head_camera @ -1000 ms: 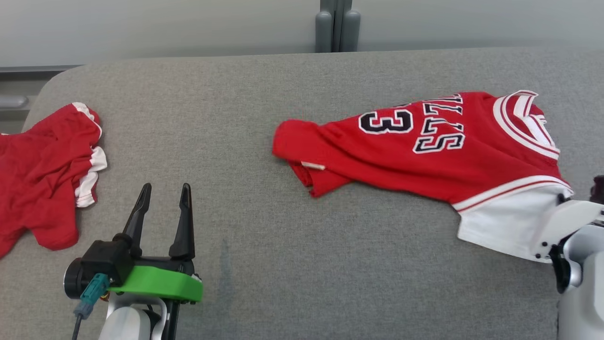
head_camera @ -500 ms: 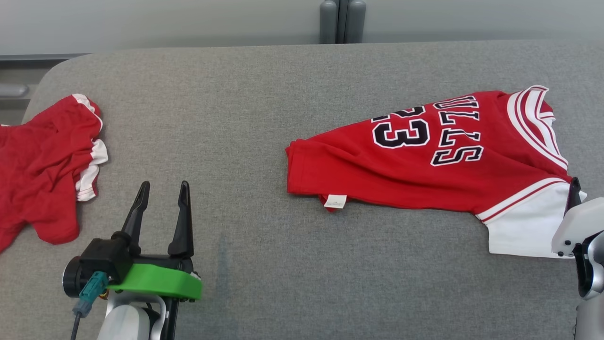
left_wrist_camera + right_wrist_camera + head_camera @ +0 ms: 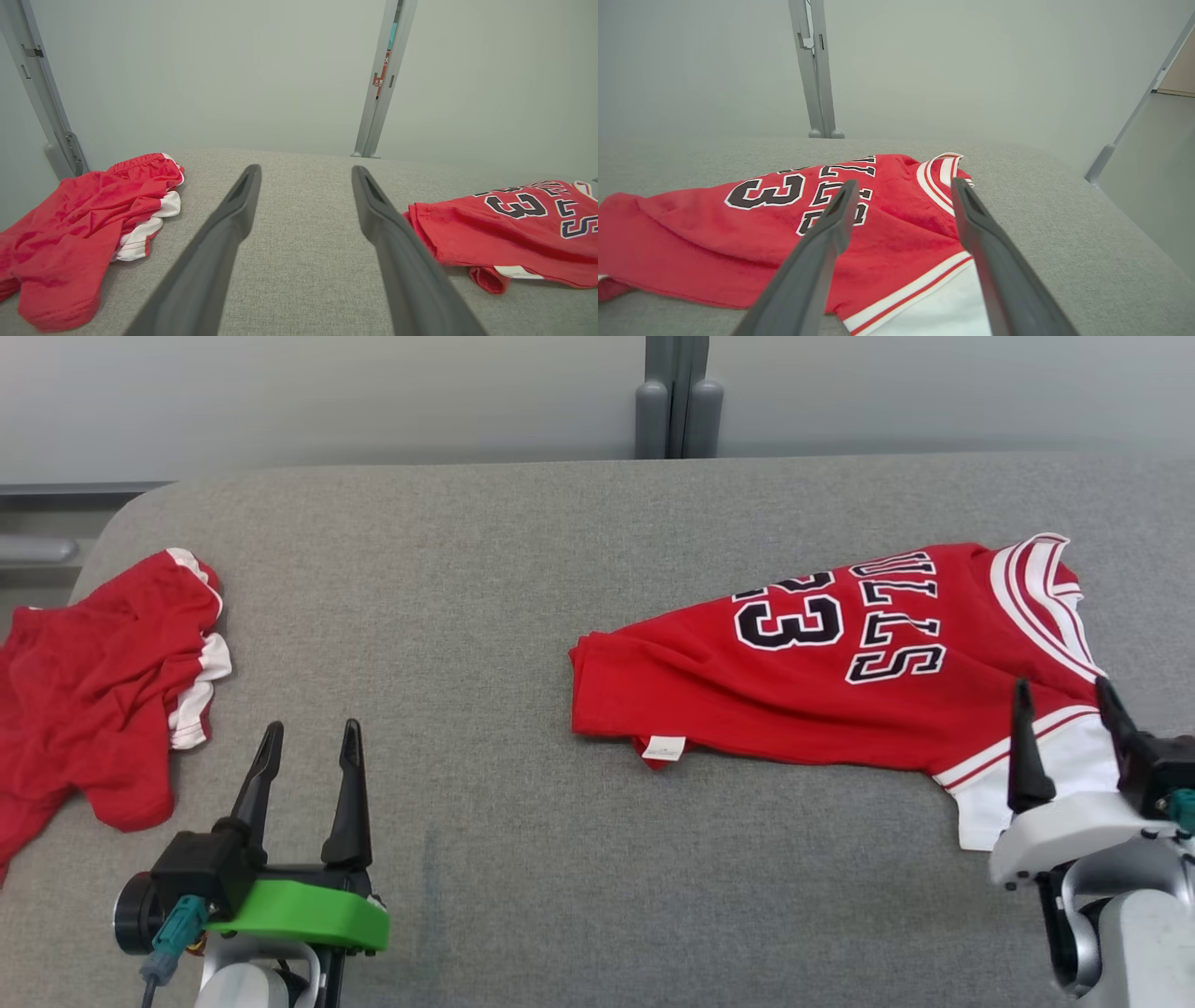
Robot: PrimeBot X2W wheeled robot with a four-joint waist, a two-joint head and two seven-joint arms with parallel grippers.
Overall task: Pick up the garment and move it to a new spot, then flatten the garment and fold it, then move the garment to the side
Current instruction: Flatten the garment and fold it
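Partly folded near the bench's (image 3: 467, 569) right edge, the jersey (image 3: 794, 700) hides some lettering; left gripper (image 3: 313, 724) and right gripper (image 3: 1062, 683) stand open.

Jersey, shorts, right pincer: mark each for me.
Jersey (image 3: 747, 705), head view, red body below the number.
Shorts (image 3: 89, 709), head view, middle of the red cloth.
Right pincer (image 3: 1062, 686), head view, midway between fingertips.

The jersey (image 3: 794, 709) was soft matt red cloth; the worktop (image 3: 523, 569) wore rough grey woven fabric. At seven o'clock, a green bracket (image 3: 299, 915) looked smooth plastic.
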